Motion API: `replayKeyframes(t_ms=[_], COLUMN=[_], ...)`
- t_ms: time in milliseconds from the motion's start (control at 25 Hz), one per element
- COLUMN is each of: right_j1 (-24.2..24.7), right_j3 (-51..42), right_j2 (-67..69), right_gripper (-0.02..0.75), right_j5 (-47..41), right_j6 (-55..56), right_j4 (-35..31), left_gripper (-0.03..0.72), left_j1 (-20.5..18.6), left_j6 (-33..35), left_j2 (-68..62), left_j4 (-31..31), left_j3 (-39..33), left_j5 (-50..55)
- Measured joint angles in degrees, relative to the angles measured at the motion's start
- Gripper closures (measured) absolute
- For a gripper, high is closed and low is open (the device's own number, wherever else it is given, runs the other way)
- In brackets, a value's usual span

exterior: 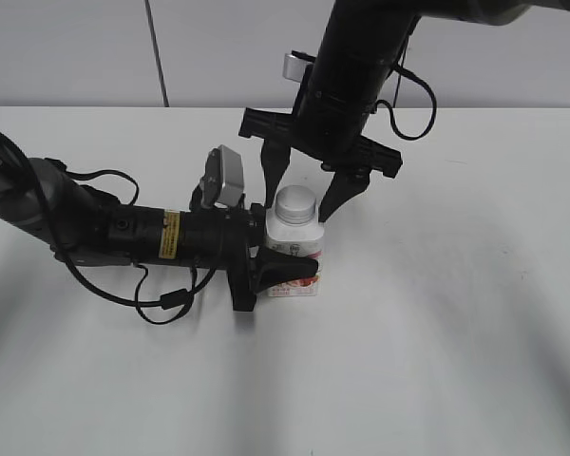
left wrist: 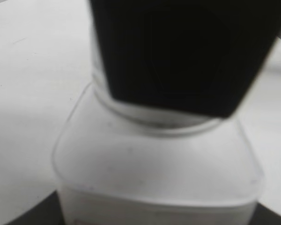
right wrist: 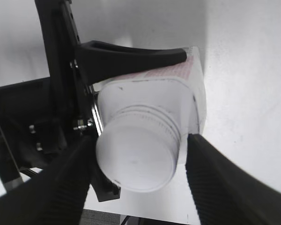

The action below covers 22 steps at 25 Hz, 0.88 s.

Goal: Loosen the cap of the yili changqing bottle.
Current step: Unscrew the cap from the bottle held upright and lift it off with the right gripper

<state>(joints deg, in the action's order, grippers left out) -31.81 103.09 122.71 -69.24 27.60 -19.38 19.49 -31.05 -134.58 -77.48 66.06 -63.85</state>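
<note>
The yili changqing bottle (exterior: 296, 255) stands upright on the white table, white with a pink-red label low on its front. Its white ribbed cap (exterior: 296, 204) sits on the neck. My left gripper (exterior: 283, 266) is shut on the bottle's body from the left side. In the left wrist view the bottle's shoulder (left wrist: 154, 164) fills the frame, and a black finger hides the cap. My right gripper (exterior: 304, 190) hangs above, open, one finger on each side of the cap. In the right wrist view the cap (right wrist: 138, 159) lies between the two fingers (right wrist: 136, 180), with gaps.
The white table (exterior: 437, 332) spreads all round the bottle. The left arm with its cables (exterior: 161, 294) lies along the table at the left. A pale wall (exterior: 218, 47) stands behind.
</note>
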Motion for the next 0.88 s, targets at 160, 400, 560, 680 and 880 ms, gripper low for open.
replayKeyframes(t_ms=[160,400,560,680,880], right_j1=[0.00,0.00,0.00,0.00,0.00], right_j3=[0.00,0.00,0.00,0.00,0.00], right_j2=[0.00,0.00,0.00,0.00,0.00], right_gripper=[0.268,0.336,0.336,0.337,0.337], right_j5=[-0.02,-0.04,-0.04,-0.04,-0.04], right_j6=[-0.07,-0.14,-1.31,-5.52,-22.07], right_j4=[0.17,0.23,0.23,0.34,0.54], left_gripper=[0.321,0.321,0.321,0.321,0.321], left_j1=[0.00,0.00,0.00,0.00,0.00], left_j6=[0.00,0.00,0.00,0.00,0.00], left_j2=[0.00,0.00,0.00,0.00,0.00], left_j4=[0.02,0.02,0.02,0.02,-0.11], left_j3=[0.00,0.00,0.00,0.00,0.00], left_j5=[0.00,0.00,0.00,0.00,0.02])
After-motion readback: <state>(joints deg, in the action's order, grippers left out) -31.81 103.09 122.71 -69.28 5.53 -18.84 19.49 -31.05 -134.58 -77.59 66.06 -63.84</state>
